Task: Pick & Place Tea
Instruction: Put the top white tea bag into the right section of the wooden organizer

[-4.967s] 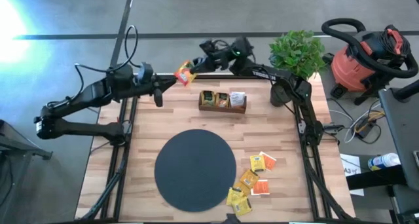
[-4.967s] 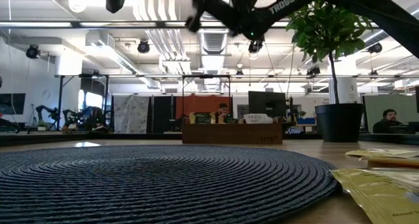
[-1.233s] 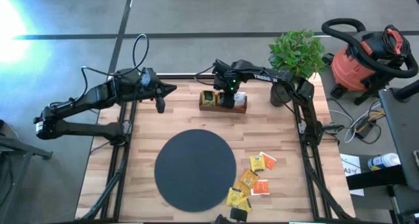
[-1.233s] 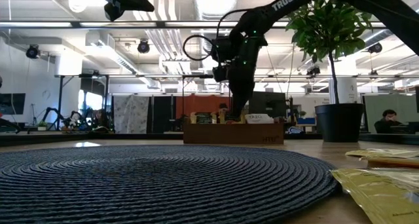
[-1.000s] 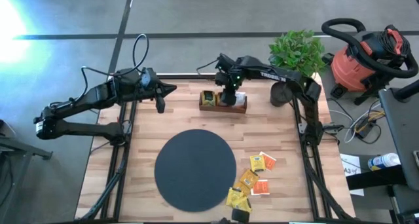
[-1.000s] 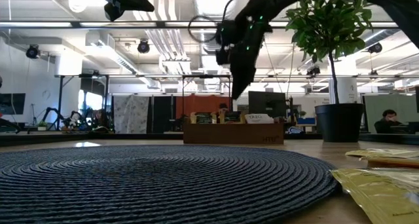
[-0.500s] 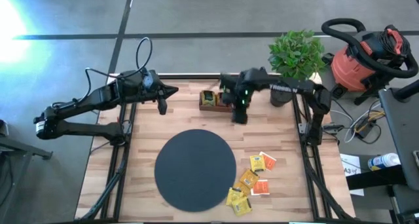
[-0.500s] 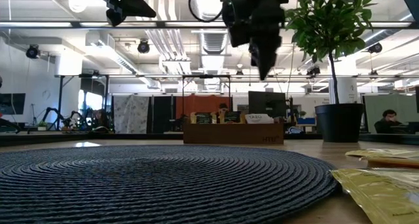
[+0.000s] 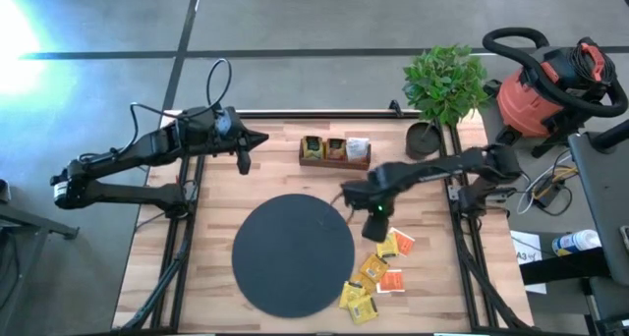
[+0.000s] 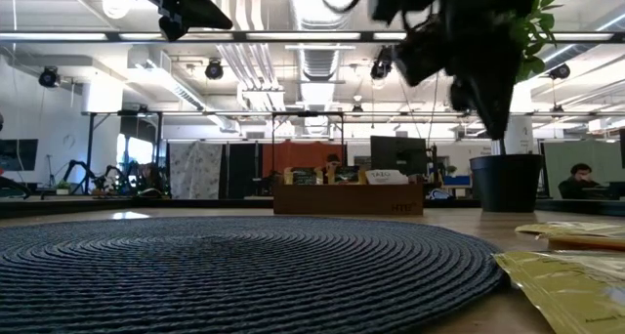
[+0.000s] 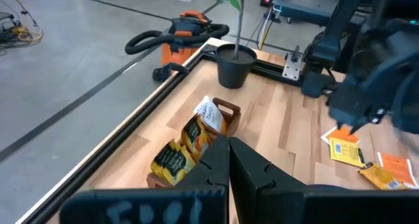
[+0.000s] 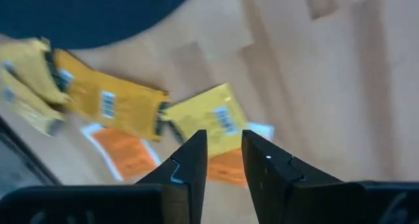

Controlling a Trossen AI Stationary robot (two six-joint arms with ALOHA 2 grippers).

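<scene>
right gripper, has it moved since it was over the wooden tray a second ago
Yes. In the high view the right gripper has left the wooden tray and swung toward the loose tea sachets, now sitting beside the black disc and empty.

Bare wood around the disc (image 9: pixel 293 254) is open; sachets (image 9: pixel 376 272) crowd lower right, tray (image 9: pixel 334 160) and plant (image 9: pixel 444 81) block the top.

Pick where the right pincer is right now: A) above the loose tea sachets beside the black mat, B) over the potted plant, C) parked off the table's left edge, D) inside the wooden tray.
A: in the high view the right pincer hangs over the top of the tea sachets lying just right of the black mat, and its wrist view looks down on yellow and orange sachets between empty fingers.
</scene>
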